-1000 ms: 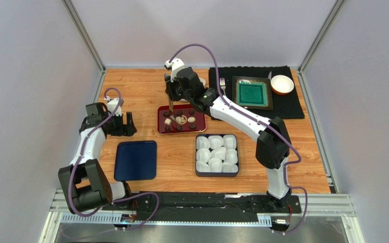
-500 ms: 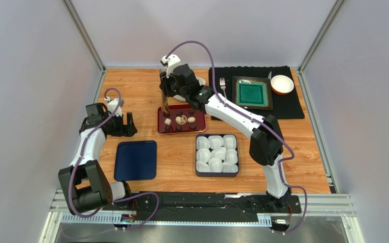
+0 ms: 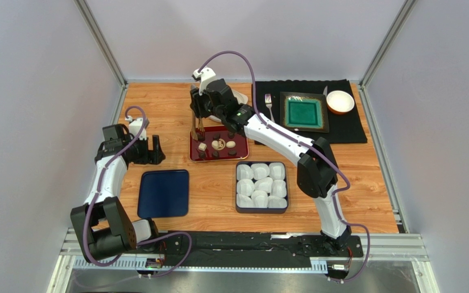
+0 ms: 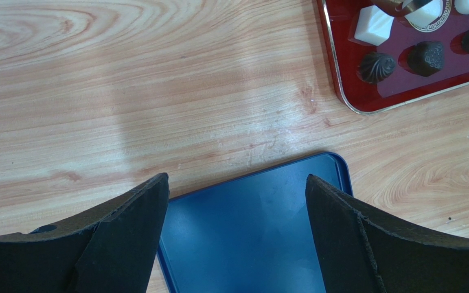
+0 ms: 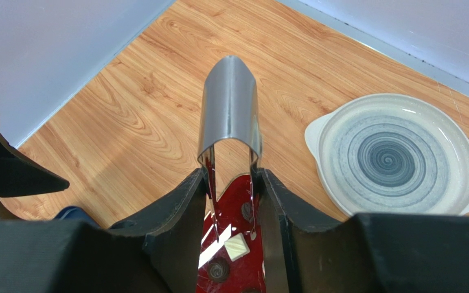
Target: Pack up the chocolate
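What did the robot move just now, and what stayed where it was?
The right gripper, shut on the metal tongs, pulled back from among the chocolates toward the far left corner of the red tray. I can't tell whether the tongs carry a piece. The left gripper stayed open near the blue lid, and the paper cups did not move.

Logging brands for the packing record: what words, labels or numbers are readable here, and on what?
None can be read.
The red tray, blue tray, tongs and plate show no lettering.
One cream chocolate has a patterned rim, too small to tell if it holds words.
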Controlling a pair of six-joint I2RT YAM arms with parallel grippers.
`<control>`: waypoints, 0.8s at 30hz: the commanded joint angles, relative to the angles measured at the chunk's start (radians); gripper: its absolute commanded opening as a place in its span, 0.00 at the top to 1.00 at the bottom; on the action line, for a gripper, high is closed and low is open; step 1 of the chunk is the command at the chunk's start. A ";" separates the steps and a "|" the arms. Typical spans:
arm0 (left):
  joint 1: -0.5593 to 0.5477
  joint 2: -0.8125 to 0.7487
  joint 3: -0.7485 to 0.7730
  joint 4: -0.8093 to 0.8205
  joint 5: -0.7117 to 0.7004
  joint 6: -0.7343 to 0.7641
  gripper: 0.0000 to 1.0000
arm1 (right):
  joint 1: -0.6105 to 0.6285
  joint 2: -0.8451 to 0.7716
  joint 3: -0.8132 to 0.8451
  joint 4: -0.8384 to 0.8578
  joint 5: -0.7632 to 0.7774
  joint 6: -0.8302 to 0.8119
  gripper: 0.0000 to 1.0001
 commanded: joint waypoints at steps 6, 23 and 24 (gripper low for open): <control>0.011 -0.032 -0.007 0.009 0.028 0.028 0.09 | -0.007 0.021 0.067 0.073 0.001 -0.002 0.60; 0.011 -0.037 -0.016 0.015 0.041 0.033 0.09 | -0.034 0.059 0.082 0.079 -0.009 -0.006 0.60; 0.011 -0.037 -0.016 0.015 0.042 0.031 0.09 | -0.036 0.061 0.082 0.079 -0.009 -0.005 0.60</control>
